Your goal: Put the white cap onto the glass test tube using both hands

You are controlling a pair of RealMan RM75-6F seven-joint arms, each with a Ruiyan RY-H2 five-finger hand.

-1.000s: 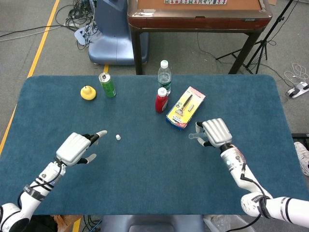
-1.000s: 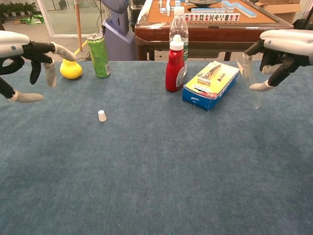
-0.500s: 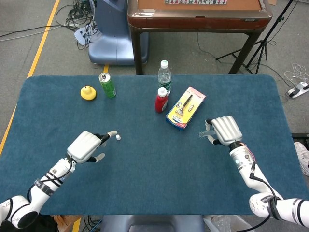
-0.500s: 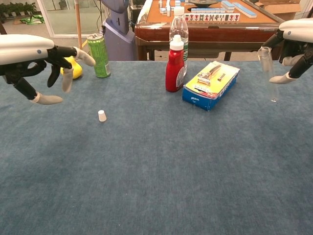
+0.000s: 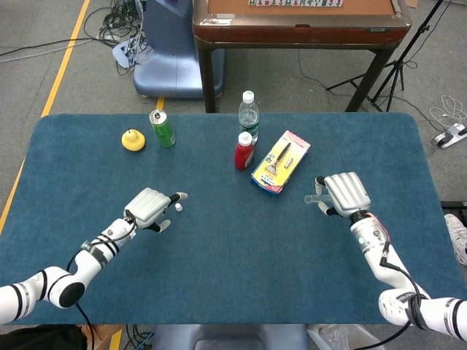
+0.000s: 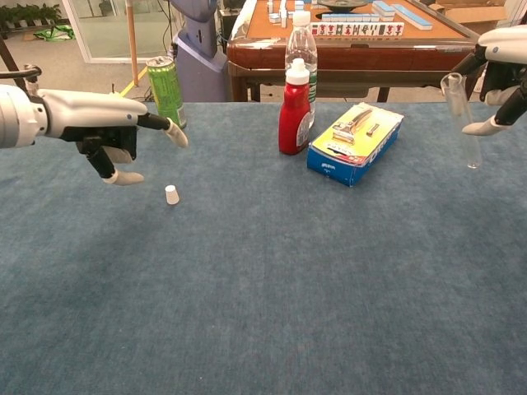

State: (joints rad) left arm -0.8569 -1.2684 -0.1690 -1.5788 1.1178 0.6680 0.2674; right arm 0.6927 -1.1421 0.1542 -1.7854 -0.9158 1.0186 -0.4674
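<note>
1 white cap [image 6: 171, 194] stands on the desk [image 6: 272, 280], just beside the left hand [image 5: 151, 208], fingers spread, empty. The right hand [image 5: 344, 194] grips 1 glass test tube [image 6: 461, 118] upright, mouth up.

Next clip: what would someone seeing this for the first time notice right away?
The right hand holds a glass tube upright above the table's right side. The left hand reaches with fingers spread toward the tiny white cap standing on the blue cloth, not yet touching it. Behind, near the far edge, stand a red bottle, a green can and a blue box.
</note>
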